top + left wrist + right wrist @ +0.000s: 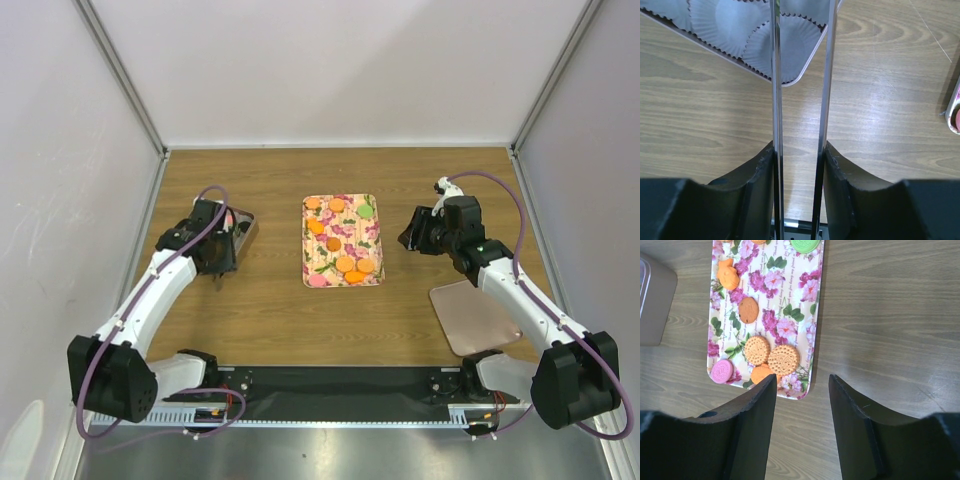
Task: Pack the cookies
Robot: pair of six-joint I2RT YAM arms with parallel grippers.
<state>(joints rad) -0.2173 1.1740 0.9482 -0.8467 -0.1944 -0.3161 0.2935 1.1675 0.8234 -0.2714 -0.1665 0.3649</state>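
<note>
Several cookies lie on the floral tray (pixel 306 250) in the middle of the table: orange ones (pixel 346 264) and a green one (pixel 366 211). The right wrist view shows tan (pixel 783 359), pink (pixel 722 371), brown (pixel 748 310) and green (pixel 805 244) cookies on the tray (pixel 790 325). My right gripper (pixel 410 238) (pixel 802 382) is open and empty, over bare table by the tray's near right corner. My left gripper (pixel 225 255) (pixel 800 150) is shut on metal tongs (pixel 776 75). Their arms stand apart and reach over a box (pixel 799 75) of white paper cups (pixel 765 45).
The cup box (pixel 242 228) sits left of the tray, next to my left gripper, and shows at the left edge of the right wrist view (pixel 657 305). A flat pinkish lid (pixel 475 315) lies at the near right under my right arm. White walls surround the table.
</note>
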